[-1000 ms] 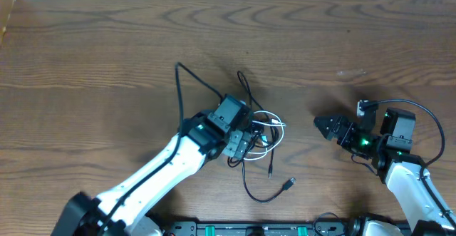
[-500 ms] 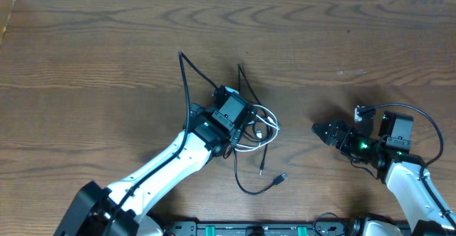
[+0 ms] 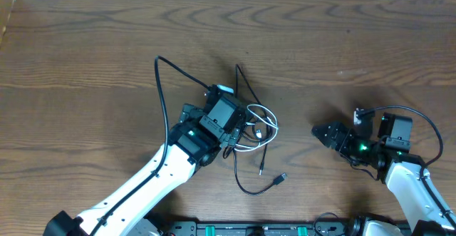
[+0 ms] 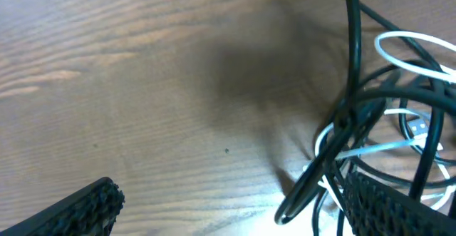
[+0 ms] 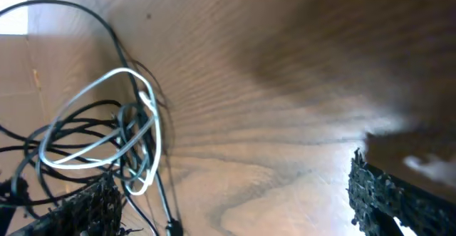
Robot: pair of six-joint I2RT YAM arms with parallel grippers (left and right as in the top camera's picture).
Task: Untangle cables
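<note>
Black and white cables (image 3: 256, 127) look light and floppy. I would pinch a loose loop. Both the left gripper (image 4: 231, 193) and right gripper (image 5: 228, 193) have jaws apart, empty.

Dark wooden table (image 3: 85, 36); a tangle of black and white cables (image 3: 255, 129) lies near its middle.

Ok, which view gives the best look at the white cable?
The right wrist view: the white cable shows as a nearly full loop among the black cables. In the overhead view it is small and partly hidden under the left arm. The left wrist view shows it close up, but the frame edge cuts it off.
</note>
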